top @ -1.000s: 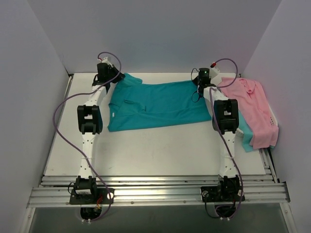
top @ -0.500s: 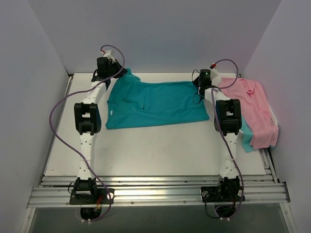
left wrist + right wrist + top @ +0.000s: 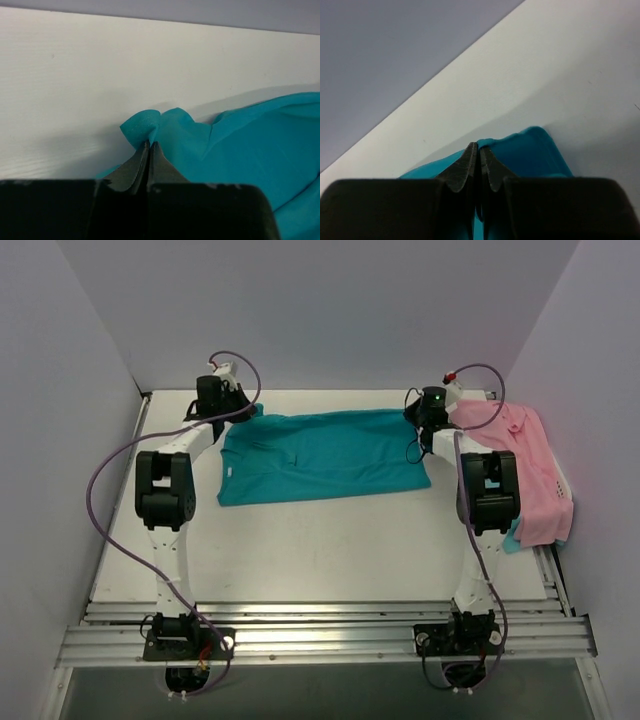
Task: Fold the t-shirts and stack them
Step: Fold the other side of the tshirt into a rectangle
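A teal t-shirt (image 3: 320, 455) lies stretched across the far middle of the table. My left gripper (image 3: 243, 412) is shut on its far left corner; the left wrist view shows the fingertips (image 3: 145, 150) pinching a small fold of teal fabric (image 3: 235, 145). My right gripper (image 3: 418, 420) is shut on its far right corner; the right wrist view shows the closed tips (image 3: 470, 152) with teal fabric (image 3: 530, 155) between them. A light pink collared shirt (image 3: 525, 470) lies at the right edge, over another teal shirt (image 3: 510, 538) that peeks out below it.
White table (image 3: 320, 550) with grey walls close on the left, back and right. Metal rails (image 3: 320, 625) run along the near edge by the arm bases. Purple cables loop from both arms.
Both grippers have moved up, lifting the far corners of the teal shirt. Its far edge is now straighter.
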Available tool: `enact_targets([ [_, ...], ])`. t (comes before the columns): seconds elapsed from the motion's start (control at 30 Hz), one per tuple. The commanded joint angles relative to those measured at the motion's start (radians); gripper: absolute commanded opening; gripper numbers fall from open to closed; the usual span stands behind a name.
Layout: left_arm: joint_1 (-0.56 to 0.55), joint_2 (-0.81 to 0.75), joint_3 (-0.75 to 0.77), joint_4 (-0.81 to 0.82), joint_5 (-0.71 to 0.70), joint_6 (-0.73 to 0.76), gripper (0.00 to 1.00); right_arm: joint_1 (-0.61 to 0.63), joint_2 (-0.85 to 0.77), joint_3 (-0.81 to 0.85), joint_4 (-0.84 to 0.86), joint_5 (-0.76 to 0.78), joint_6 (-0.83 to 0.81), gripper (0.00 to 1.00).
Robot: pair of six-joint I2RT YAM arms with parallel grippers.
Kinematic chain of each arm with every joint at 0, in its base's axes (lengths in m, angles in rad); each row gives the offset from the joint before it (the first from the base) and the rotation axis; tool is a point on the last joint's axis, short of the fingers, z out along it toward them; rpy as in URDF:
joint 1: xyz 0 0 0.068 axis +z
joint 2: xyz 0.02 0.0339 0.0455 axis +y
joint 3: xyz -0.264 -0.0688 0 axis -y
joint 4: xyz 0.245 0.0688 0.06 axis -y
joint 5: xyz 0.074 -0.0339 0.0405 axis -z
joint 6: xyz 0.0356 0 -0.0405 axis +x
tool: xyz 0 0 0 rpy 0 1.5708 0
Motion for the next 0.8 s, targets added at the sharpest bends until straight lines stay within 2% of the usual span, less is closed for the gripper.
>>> enact_targets([
  [0.0, -0.013, -0.158, -0.155, 0.141, -0.046, 0.075, 0.02, -0.009, -0.105, -0.087, 0.046, -0.003, -0.018, 0.0],
  [0.07, -0.026, -0.227, -0.284, 0.196, -0.071, 0.1, 0.02, -0.008, -0.14, -0.155, 0.054, -0.002, -0.019, 0.0],
  [0.17, -0.047, -0.311, -0.398, 0.245, -0.092, 0.132, 0.02, -0.011, -0.18, -0.242, 0.061, 0.013, -0.016, 0.0],
  [0.3, -0.085, -0.399, -0.546, 0.227, -0.166, 0.172, 0.02, -0.009, -0.215, -0.327, 0.061, 0.035, 0.0, 0.0],
  [0.4, -0.108, -0.433, -0.614, 0.216, -0.238, 0.194, 0.02, -0.009, -0.225, -0.358, 0.025, 0.066, 0.02, 0.0],
  [0.5, -0.113, -0.44, -0.625, 0.169, -0.232, 0.172, 0.04, -0.009, -0.222, -0.368, -0.032, 0.105, 0.048, 0.0],
  [0.53, -0.116, -0.439, -0.618, 0.129, -0.252, 0.158, 0.07, -0.009, -0.22, -0.367, -0.05, 0.113, 0.056, 0.0],
  [0.57, -0.115, -0.428, -0.607, 0.1, -0.255, 0.149, 0.14, -0.009, -0.222, -0.367, -0.07, 0.136, 0.071, 0.04],
  [0.6, -0.115, -0.418, -0.569, 0.063, -0.278, 0.143, 0.38, -0.011, -0.228, -0.368, -0.11, 0.153, 0.08, 0.37],
  [0.63, -0.116, -0.41, -0.549, -0.01, -0.289, 0.14, 0.55, -0.009, -0.234, -0.374, -0.121, 0.177, 0.091, 0.56],
  [0.67, -0.116, -0.405, -0.535, -0.034, -0.304, 0.134, 0.79, -0.011, -0.243, -0.382, -0.127, 0.19, 0.095, 0.7],
  [0.7, -0.116, -0.411, -0.529, -0.076, -0.322, 0.126, 0.84, -0.011, -0.263, -0.388, -0.152, 0.207, 0.1, 0.98],
  [0.77, -0.116, -0.445, -0.568, -0.072, -0.367, 0.108, 0.88, -0.011, -0.287, -0.399, -0.179, 0.233, 0.109, 1.0],
])
